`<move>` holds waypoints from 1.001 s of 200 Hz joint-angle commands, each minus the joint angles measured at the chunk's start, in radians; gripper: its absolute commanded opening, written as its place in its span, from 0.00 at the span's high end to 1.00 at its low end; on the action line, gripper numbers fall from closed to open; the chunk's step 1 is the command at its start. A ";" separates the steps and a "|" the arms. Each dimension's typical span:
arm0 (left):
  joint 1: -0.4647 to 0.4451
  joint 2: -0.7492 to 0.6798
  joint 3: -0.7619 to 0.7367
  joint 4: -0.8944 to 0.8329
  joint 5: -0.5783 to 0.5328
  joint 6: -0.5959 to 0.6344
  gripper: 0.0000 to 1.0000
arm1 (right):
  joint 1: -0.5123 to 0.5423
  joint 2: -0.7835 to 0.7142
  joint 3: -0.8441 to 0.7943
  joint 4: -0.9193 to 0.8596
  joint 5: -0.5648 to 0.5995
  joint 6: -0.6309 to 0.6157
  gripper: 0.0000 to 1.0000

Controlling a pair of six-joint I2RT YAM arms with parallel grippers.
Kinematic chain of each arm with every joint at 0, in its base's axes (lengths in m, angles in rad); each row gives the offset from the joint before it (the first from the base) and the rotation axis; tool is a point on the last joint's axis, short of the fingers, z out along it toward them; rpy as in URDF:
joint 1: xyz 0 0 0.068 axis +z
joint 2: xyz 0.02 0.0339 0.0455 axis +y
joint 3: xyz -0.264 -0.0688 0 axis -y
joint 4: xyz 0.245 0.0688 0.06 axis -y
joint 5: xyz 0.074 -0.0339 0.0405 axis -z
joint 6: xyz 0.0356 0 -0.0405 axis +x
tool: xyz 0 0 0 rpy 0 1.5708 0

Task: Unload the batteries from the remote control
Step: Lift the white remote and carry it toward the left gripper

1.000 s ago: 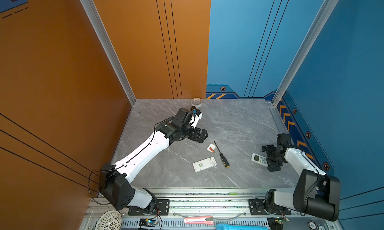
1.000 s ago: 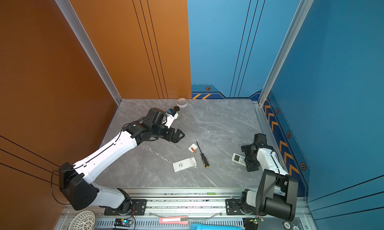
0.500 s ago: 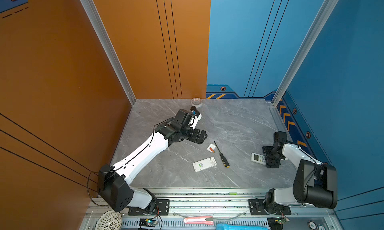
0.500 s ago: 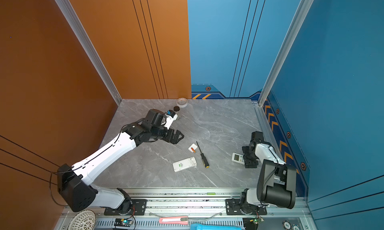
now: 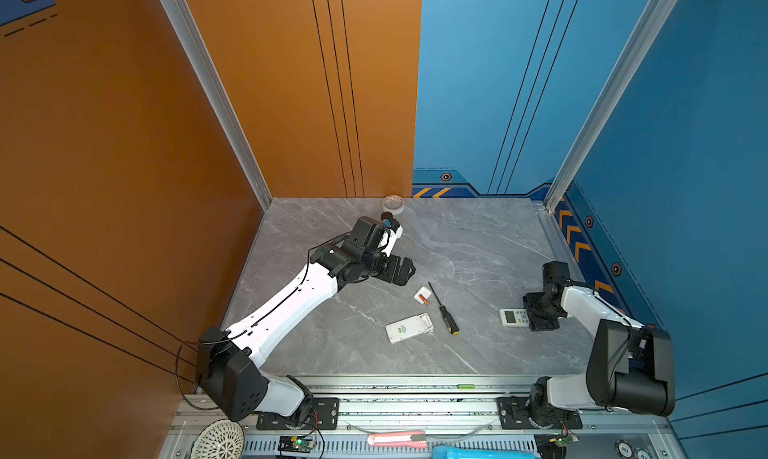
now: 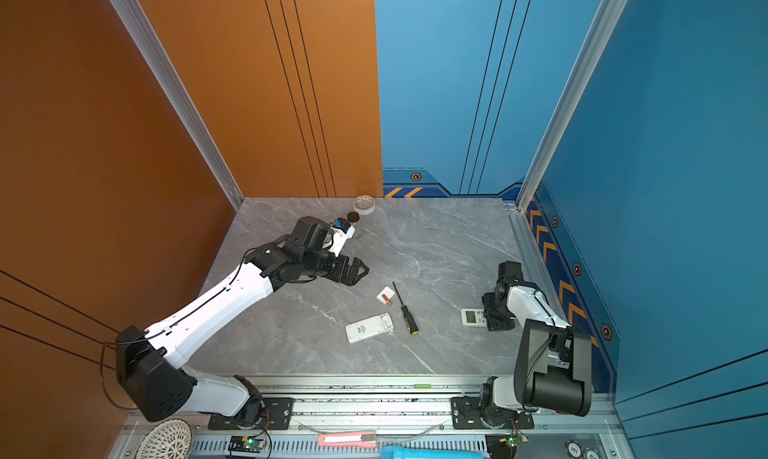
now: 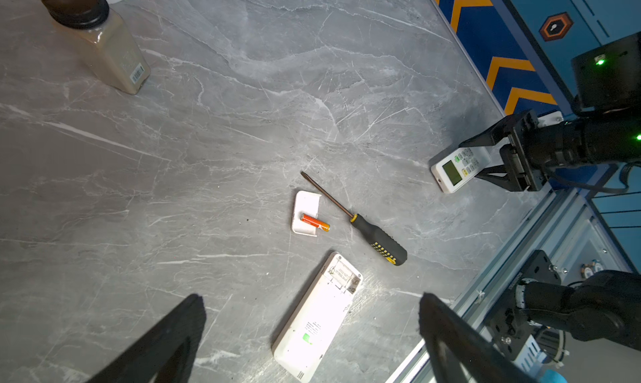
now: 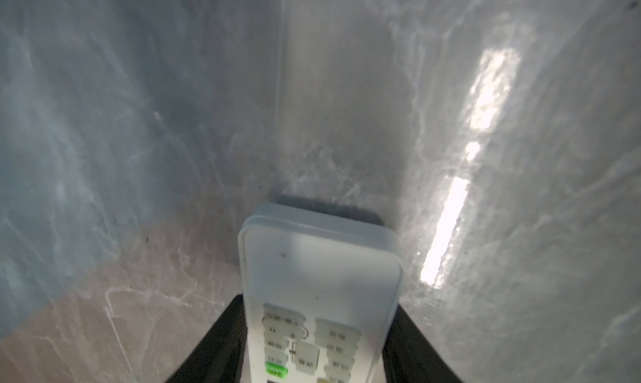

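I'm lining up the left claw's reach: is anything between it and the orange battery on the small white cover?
Nothing visible does. The open left claw hangs over the table, with only bare surface between it and the orange battery. The screwdriver lies on the battery's far side, apart from it.

Middle of table (image 5: 478, 245): a bare stretch between left gripper (image 5: 409, 270) and right gripper (image 5: 532, 313); free passage.
Front centre: screwdriver (image 5: 442, 309), white cover (image 5: 420, 293) bearing the orange-red battery (image 7: 314, 222), and face-down remote (image 5: 408, 328) lie near together, with narrow gaps between them.
Right side: face-up remote (image 5: 513, 317) lies between the right jaws.
Back wall: jar (image 7: 104, 48) and tape roll (image 5: 392, 203) stand beyond the left gripper.
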 commanded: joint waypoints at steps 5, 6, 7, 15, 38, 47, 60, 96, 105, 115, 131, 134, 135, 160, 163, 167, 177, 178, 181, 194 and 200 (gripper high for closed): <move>-0.022 0.031 0.050 0.039 0.058 -0.095 0.02 | 0.033 -0.070 -0.018 0.079 0.004 -0.020 0.48; -0.022 0.032 0.050 0.042 0.059 -0.100 0.02 | 0.034 -0.072 -0.018 0.082 0.004 -0.018 0.48; -0.022 0.032 0.050 0.045 0.062 -0.106 0.02 | 0.036 -0.074 -0.019 0.084 0.003 -0.017 0.48; -0.022 0.038 0.049 0.073 0.089 -0.153 0.02 | 0.048 -0.092 -0.024 0.104 0.002 -0.006 0.50; -0.023 0.049 0.025 0.190 0.164 -0.300 0.02 | 0.097 -0.129 -0.048 0.193 -0.022 0.044 0.53; -0.022 0.054 0.007 0.255 0.203 -0.370 0.02 | 0.128 -0.141 -0.048 0.226 -0.020 0.070 0.54; -0.020 0.058 -0.054 0.424 0.278 -0.473 0.02 | 0.181 -0.153 -0.044 0.283 -0.010 0.120 0.56; -0.058 0.091 -0.147 0.719 0.389 -0.561 0.02 | 0.362 -0.100 0.099 0.316 0.032 0.189 0.58; -0.065 0.120 -0.137 0.718 0.418 -0.582 0.02 | 0.404 -0.079 0.139 0.316 0.040 0.201 0.58; -0.069 0.146 -0.148 0.745 0.433 -0.614 0.02 | 0.445 -0.058 0.171 0.325 0.053 0.222 0.58; -0.073 0.157 -0.196 0.807 0.415 -0.642 0.02 | 0.494 -0.024 0.222 0.314 0.057 0.257 0.59; -0.075 0.157 -0.205 0.807 0.405 -0.637 0.02 | 0.501 -0.018 0.232 0.312 0.056 0.262 0.59; -0.075 0.157 -0.207 0.807 0.400 -0.632 0.02 | 0.504 -0.016 0.234 0.312 0.055 0.263 0.59; -0.080 0.162 -0.262 0.834 0.337 -0.612 0.02 | 0.559 0.029 0.284 0.306 0.040 0.309 0.59; -0.079 0.165 -0.267 0.835 0.329 -0.611 0.01 | 0.564 0.033 0.287 0.304 0.043 0.311 0.59; -0.079 0.167 -0.274 0.835 0.318 -0.607 0.01 | 0.569 0.037 0.291 0.301 0.044 0.316 0.59; -0.073 0.173 -0.290 0.839 0.295 -0.610 0.00 | 0.582 0.045 0.297 0.296 0.046 0.327 0.59; -0.072 0.174 -0.290 0.841 0.294 -0.610 0.00 | 0.583 0.046 0.297 0.297 0.046 0.328 0.59; -0.071 0.175 -0.290 0.847 0.288 -0.611 0.00 | 0.584 0.049 0.296 0.301 0.043 0.331 0.59; -0.069 0.183 -0.321 0.831 0.254 -0.589 0.01 | 0.592 0.056 0.294 0.312 0.031 0.344 0.59; -0.069 0.186 -0.324 0.826 0.243 -0.584 0.01 | 0.597 0.057 0.295 0.317 0.027 0.350 0.59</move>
